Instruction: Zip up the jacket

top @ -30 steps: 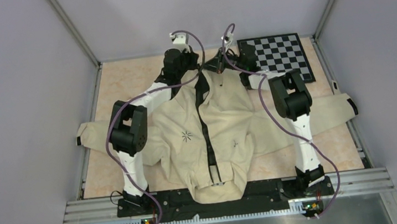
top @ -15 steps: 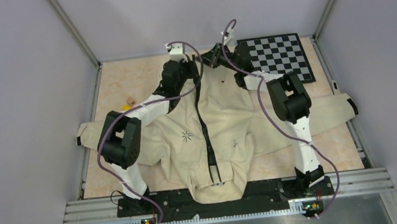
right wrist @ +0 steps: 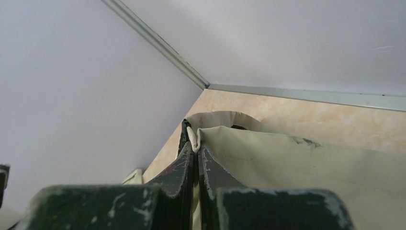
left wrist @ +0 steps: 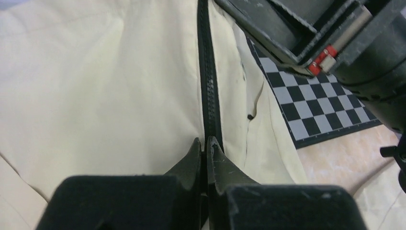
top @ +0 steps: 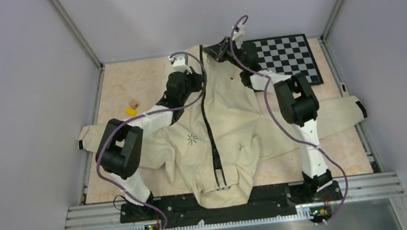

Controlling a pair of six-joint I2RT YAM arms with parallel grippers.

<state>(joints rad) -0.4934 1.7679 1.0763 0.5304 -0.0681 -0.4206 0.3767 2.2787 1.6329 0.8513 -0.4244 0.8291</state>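
Left fingers (left wrist: pixel 194 160) clamp the black zipper (left wrist: pixel 209 81), right fingers (right wrist: pixel 184 167) pinch the cream fabric jacket (top: pixel 236 117) (far edge, taut); overpulling could slip either grip.

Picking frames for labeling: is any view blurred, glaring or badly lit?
Top external: even light, soft shadows, jacket sharp. Left wrist: zipper crisp, left end effector dark and soft at its base. Right wrist: right end effector slightly soft, no glare.

Cream jacket (top: pixel 233 117), black zipper (top: pixel 206 115)
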